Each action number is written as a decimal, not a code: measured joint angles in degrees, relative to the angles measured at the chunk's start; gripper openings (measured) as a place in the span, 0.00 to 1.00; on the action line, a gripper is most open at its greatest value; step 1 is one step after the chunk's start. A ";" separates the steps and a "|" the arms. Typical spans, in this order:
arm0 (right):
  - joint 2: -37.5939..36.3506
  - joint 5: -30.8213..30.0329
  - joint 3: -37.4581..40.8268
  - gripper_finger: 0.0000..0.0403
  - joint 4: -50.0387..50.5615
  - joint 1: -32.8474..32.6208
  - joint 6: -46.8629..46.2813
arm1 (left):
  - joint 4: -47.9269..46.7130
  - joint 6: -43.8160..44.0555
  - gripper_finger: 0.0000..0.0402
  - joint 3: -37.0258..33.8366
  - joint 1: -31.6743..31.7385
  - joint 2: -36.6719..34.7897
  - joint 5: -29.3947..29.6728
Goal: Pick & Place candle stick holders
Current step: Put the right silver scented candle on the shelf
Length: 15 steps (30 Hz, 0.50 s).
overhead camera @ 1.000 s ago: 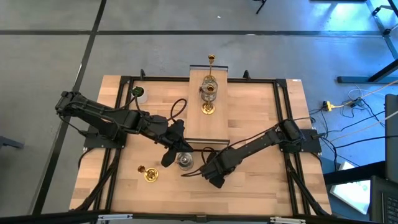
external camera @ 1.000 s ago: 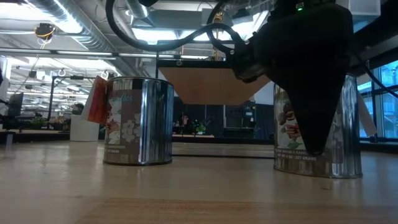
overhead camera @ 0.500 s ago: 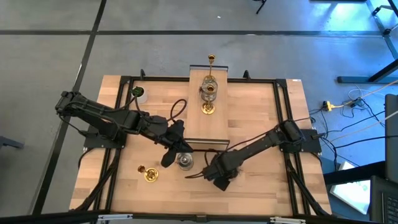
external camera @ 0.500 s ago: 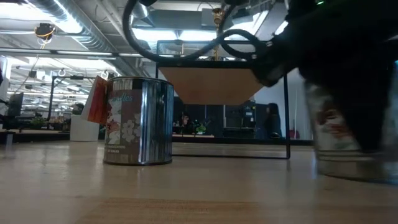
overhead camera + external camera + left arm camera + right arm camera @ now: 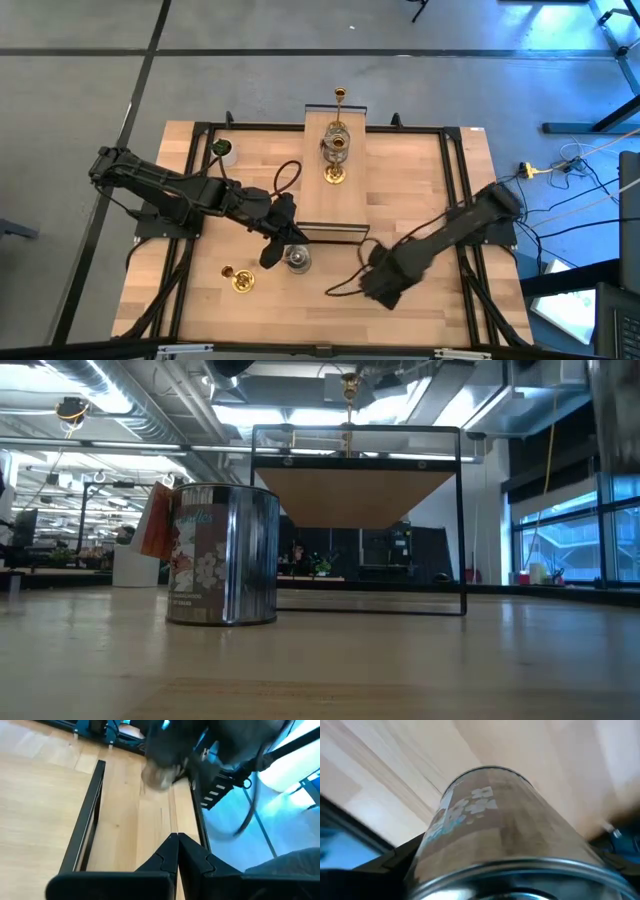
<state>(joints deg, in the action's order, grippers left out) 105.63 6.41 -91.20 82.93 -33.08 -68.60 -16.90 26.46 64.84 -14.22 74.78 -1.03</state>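
Silver holder (image 5: 495,835) is sitting between the right gripper's (image 5: 375,287) spread fingers, grasped and lifted clear of the bench (image 5: 420,190). Left gripper (image 5: 270,256) is hanging clenched beside a second silver holder (image 5: 296,259). Farther off, gold holders (image 5: 335,172) are standing on the raised shelf (image 5: 352,200).

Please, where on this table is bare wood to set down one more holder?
Bare wood lies between the raised shelf and the table's right rail, and between the white cup and the shelf. In front of the shelf it is crowded: left gripper, silver holder, brass holder, and the right gripper gripping a second silver holder.
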 joint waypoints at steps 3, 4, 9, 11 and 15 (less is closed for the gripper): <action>-6.35 -3.06 -0.02 0.87 2.08 -0.48 -5.57 | 0.10 0.37 0.00 0.00 0.00 -0.02 0.30; -8.30 -3.82 -0.07 0.87 3.13 -0.23 -7.30 | 0.26 0.48 0.00 0.00 0.00 -0.02 0.96; -14.17 -4.89 -0.08 0.87 6.41 4.05 -10.33 | 0.36 1.53 0.00 0.00 0.07 -0.01 4.51; -14.59 -4.96 -0.60 0.87 7.69 6.52 -7.84 | 0.34 1.92 0.00 0.00 0.07 -0.02 6.00; -14.29 -4.89 -3.08 0.87 6.94 11.82 -1.18 | -0.43 3.73 0.00 0.00 0.07 -0.02 9.45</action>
<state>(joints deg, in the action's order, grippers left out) 91.34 1.52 -94.28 89.87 -21.27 -69.78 -17.33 30.19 64.84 -14.15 74.76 8.42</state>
